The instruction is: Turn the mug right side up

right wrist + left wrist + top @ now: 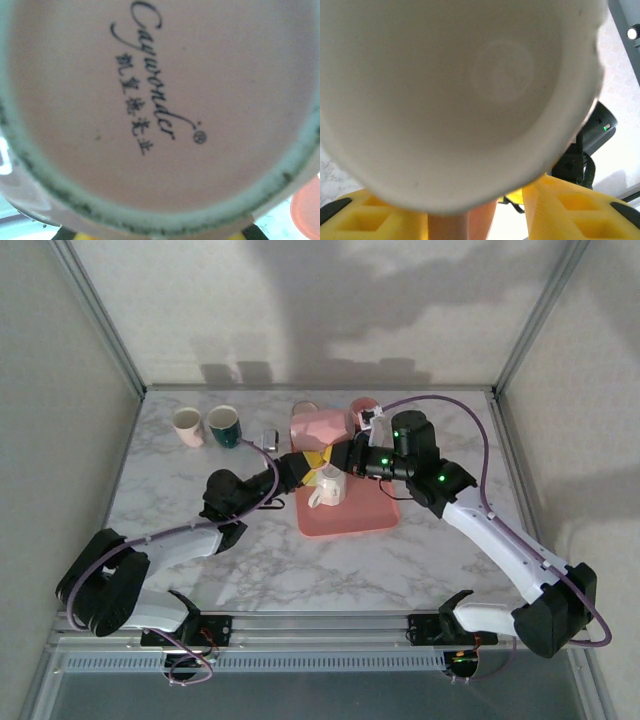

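Observation:
A pink mug (320, 426) hangs tilted over the far end of the pink tray (372, 518). My right gripper (350, 454) is shut on it. In the right wrist view its printed base (160, 100) faces the camera, and my right gripper (160, 236) is almost hidden beneath it. A white mug (328, 490) rests on the tray. The pink mug's open mouth faces the left wrist camera. My left gripper (318, 466) reaches in at its side. The yellow fingers (570, 210) stand apart below its rim, and whether they touch it is hidden.
A cream cup (188, 426) and a green cup (224, 425) stand at the back left, with a small grey object (268, 437) beside them. Another pink cup (365, 408) sits behind the tray. Metal frame posts bound the marble table (300, 560).

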{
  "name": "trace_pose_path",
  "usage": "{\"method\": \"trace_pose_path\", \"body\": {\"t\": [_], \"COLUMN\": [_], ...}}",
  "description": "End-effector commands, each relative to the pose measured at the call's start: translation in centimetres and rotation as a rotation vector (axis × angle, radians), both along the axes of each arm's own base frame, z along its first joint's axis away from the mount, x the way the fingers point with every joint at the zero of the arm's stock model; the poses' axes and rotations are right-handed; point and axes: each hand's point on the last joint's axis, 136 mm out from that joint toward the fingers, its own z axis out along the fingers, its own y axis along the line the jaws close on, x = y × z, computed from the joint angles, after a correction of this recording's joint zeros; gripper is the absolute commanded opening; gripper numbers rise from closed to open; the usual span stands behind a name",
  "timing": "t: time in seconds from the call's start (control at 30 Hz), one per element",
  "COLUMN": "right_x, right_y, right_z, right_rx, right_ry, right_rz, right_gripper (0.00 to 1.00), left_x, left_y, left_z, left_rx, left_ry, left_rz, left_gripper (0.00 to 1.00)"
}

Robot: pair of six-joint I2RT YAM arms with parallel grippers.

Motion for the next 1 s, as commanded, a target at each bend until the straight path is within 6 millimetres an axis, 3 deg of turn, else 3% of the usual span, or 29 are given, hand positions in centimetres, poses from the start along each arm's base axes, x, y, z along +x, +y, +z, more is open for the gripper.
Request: {"method": "trace_pose_path", "body": {"t": [0.0, 0.13, 0.3, 0.43, 0.77, 0.97], "right_x": [-0.2, -0.3, -0.1, 0.3, 1.2, 1.0], "right_y": [0.3, 0.4, 0.1, -0.3, -2.3, -5.7], "right_z": [4.4, 4.2, 3.8, 3.3, 1.8, 0.9], "right_rx": [0.122, 0.125, 0.113, 0.096, 0.012, -0.131], "right_ry": [-0.122, -0.118, -0.113, -0.103, -0.113, -0.192], "right_rz": [0.029, 0.036, 0.022, -0.007, -0.091, -0.194], "right_gripper": [0.00, 0.00, 0.00, 0.02, 0.58, 0.68], "left_x": [-0.4, -0.1, 0.0, 0.0, 0.7, 1.0], "left_y": [0.0, -0.2, -0.4, -0.6, -0.2, 0.6], "left_z": [3.0, 3.0, 2.8, 2.7, 3.5, 3.4], "left_rx": [-0.078, -0.090, -0.100, -0.096, -0.046, 0.067], "left_ry": [-0.078, -0.072, -0.070, -0.074, -0.106, -0.123], "left_rz": [-0.007, -0.010, -0.016, -0.018, 0.056, 0.141], "left_gripper": [0.40, 0.28, 0.02, 0.00, 0.00, 0.00]}}
